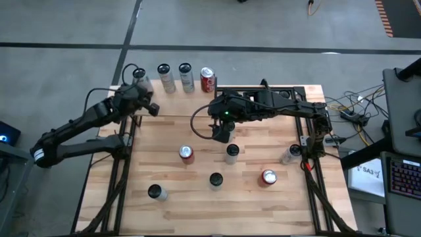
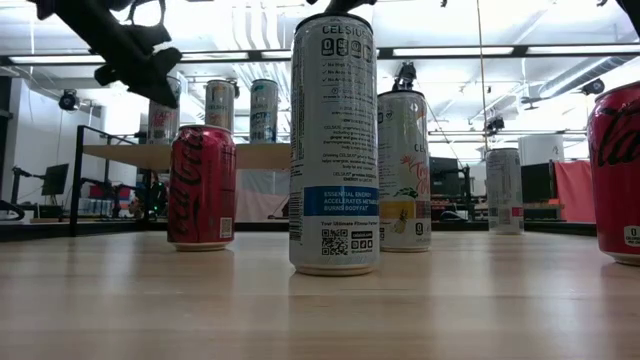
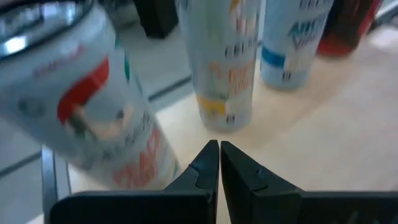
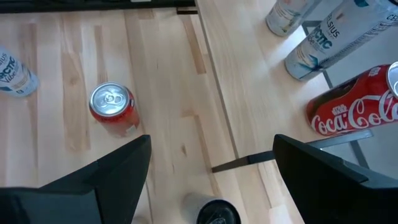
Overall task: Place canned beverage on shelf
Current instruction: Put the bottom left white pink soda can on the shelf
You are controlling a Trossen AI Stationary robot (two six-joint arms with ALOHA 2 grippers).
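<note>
L gripper (image 1: 146,99) hangs over the far-left end of the small pale wood plank shelf on thin black posts (image 1: 197,99), fingers (image 3: 208,165) pinched together w/ nothing between them. Just beside it, on that shelf end, a slim white can w/ red and green print (image 1: 140,79), free of the fingers. Further along the shelf from the L gripper: tall white can w/ orange print (image 1: 166,77), white can w/ blue print (image 1: 187,77), then a red cola can (image 1: 208,79).

R gripper (image 1: 222,131) hovers over the pale wood tabletop (image 1: 171,210) near the shelf's front edge, fingers spread wide, holding nothing. Just below it a dark-topped can (image 4: 211,211); a short red can w/ silver top (image 1: 186,153) off to one side, apart.
</note>
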